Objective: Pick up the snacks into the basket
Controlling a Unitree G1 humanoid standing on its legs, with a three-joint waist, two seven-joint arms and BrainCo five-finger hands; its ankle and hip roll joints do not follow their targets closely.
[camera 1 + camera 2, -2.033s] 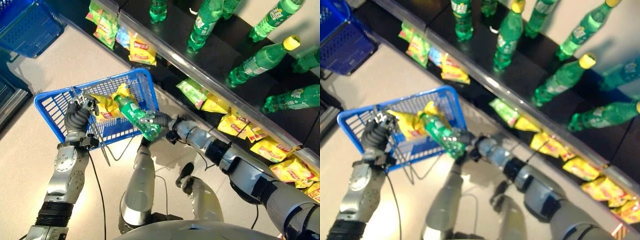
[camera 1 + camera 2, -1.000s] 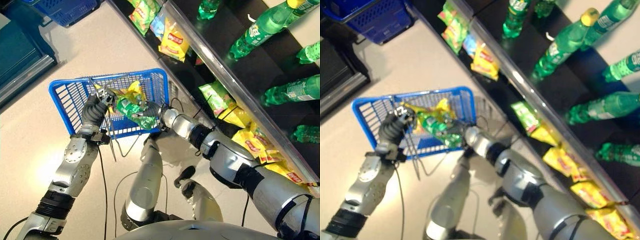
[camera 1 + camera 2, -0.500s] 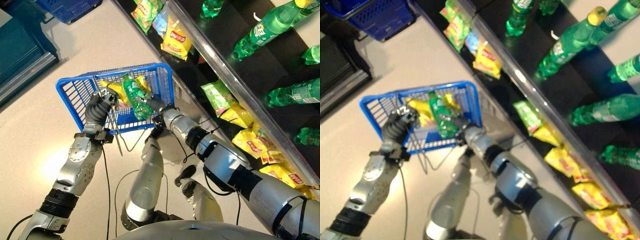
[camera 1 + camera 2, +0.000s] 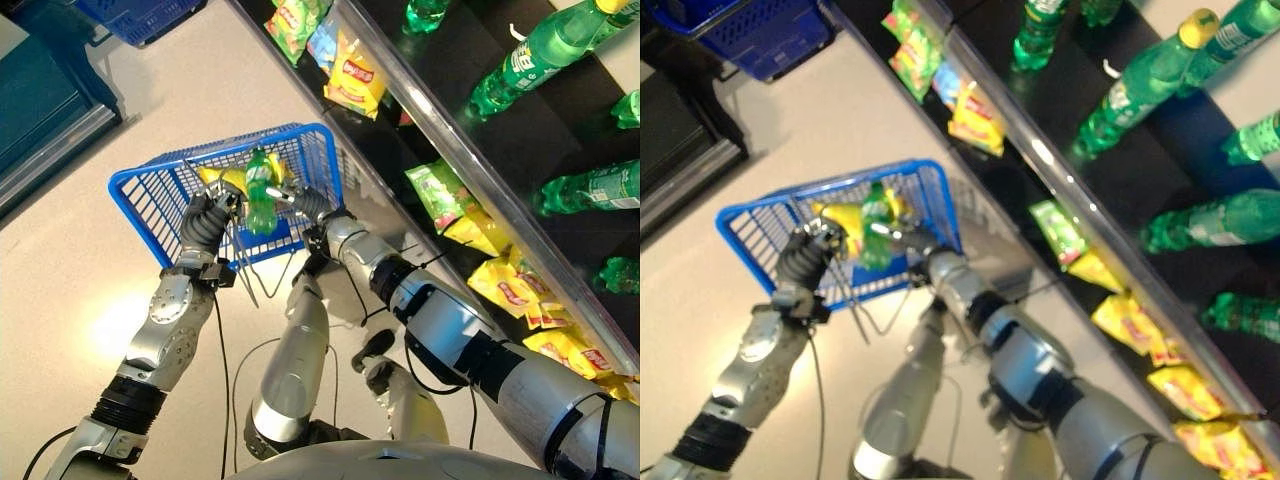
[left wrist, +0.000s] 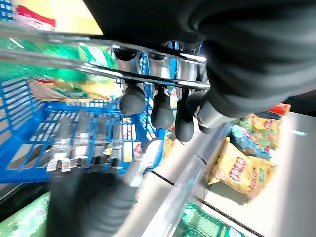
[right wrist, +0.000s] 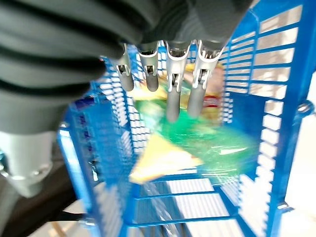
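Observation:
The blue basket hangs above the floor, and my left hand is shut on its wire handle, fingers curled over the bars. Inside it are a green bottle and a yellow snack bag. My right hand reaches over the basket's right wall. Its fingers are straight and hold nothing. The bottle shows as a blur below them, on top of the yellow bag.
To the right runs a dark shelf with a metal front rail. Yellow and green snack bags lie on its lower level, green bottles above. Another blue basket stands at the far left.
My right hand carried the green bottle over the basket's wall and has let it go inside. The left hand kept hold of the handle. The camera shifted.

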